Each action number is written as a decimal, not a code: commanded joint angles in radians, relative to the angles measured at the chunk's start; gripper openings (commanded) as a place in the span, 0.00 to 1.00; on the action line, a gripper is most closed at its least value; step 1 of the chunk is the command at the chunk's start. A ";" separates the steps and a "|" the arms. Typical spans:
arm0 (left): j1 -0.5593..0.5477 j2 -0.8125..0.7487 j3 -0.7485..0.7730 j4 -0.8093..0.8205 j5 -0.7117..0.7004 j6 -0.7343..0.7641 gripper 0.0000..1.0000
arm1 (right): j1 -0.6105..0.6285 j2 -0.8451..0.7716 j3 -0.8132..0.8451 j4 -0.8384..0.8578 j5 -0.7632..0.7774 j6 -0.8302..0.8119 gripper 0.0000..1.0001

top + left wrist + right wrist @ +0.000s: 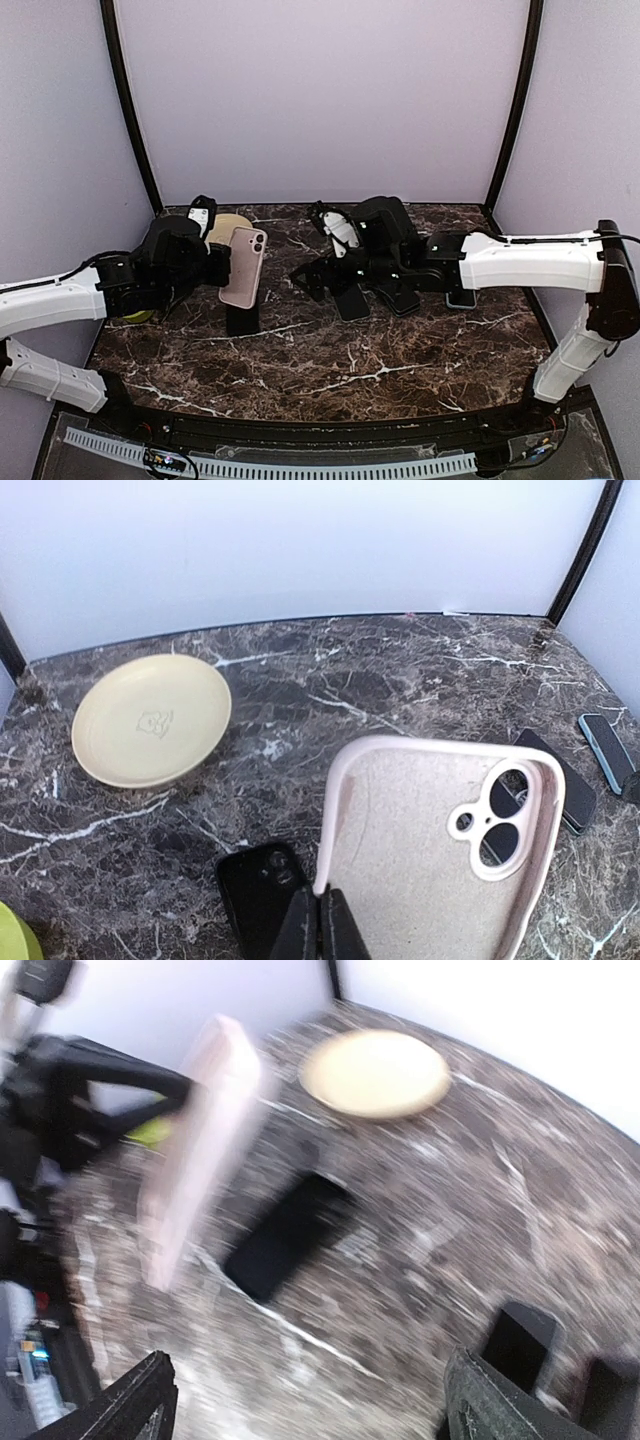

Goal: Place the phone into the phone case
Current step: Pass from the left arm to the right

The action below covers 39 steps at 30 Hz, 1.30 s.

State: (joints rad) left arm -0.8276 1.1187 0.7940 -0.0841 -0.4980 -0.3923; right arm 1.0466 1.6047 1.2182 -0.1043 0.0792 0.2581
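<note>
**DESK:** What does the dark marble table [400, 370] tell us about progress?

**PHOTOGRAPHER:** It's an early stage. The cream plate [152, 720], upper left in the left wrist view, looks to play no part. The pink case [420, 850] is held clear of the table at lower centre of that view. Its hollow side faces the lens and it is empty.

**DESK:** And the phone?

**PHOTOGRAPHER:** The black phone [257, 898] lies flat on the table at the bottom of the same frame, just left of the case. I cannot tell if it touches the case. A dark handset [565, 792] and a blue-edged handset [607, 752] lie at the right edge, the dark one partly hidden behind the case. I judge the near black one to be the phone meant, but that is only a reading.

**DESK:** The hands?

**PHOTOGRAPHER:** The left hand [322, 925] is pinched together on one edge of the case, at the foot of its own frame. The right hand [310, 1380] has its fingers spread wide with nothing between them. It sits over the table at centre in the overhead view, and its own picture is blurred.

**DESK:** So what is done and what is left?

**PHOTOGRAPHER:** The case is lifted and presented, which is the part that's done. Picking up the phone, lining it up with the camera cut-out and pressing it home are all to come.
</note>
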 commanded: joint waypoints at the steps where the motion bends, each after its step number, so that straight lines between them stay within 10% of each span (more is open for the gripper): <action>1: -0.113 -0.055 -0.051 0.193 -0.243 0.125 0.00 | 0.012 0.000 -0.010 0.328 -0.191 0.035 0.92; 11: -0.202 -0.107 -0.132 0.337 -0.237 0.089 0.00 | 0.013 0.172 0.118 0.382 -0.211 0.148 0.75; 21: -0.214 -0.116 -0.173 0.359 -0.153 0.059 0.00 | 0.011 0.185 0.112 0.421 -0.278 0.147 0.01; 27: -0.215 -0.132 -0.210 0.420 -0.084 0.080 0.00 | -0.022 0.129 0.073 0.382 -0.334 0.137 0.00; 31: -0.216 -0.154 -0.212 0.385 -0.018 0.097 0.61 | -0.081 0.037 0.021 0.239 -0.436 0.100 0.00; 39: -0.212 -0.118 -0.121 0.150 -0.134 0.187 0.87 | -0.193 -0.124 -0.150 -0.303 -0.567 0.034 0.00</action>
State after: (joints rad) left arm -1.0401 0.9867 0.6121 0.1955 -0.5842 -0.2657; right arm 0.8848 1.5368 1.1759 -0.1390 -0.3908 0.3252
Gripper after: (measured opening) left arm 0.829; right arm 0.062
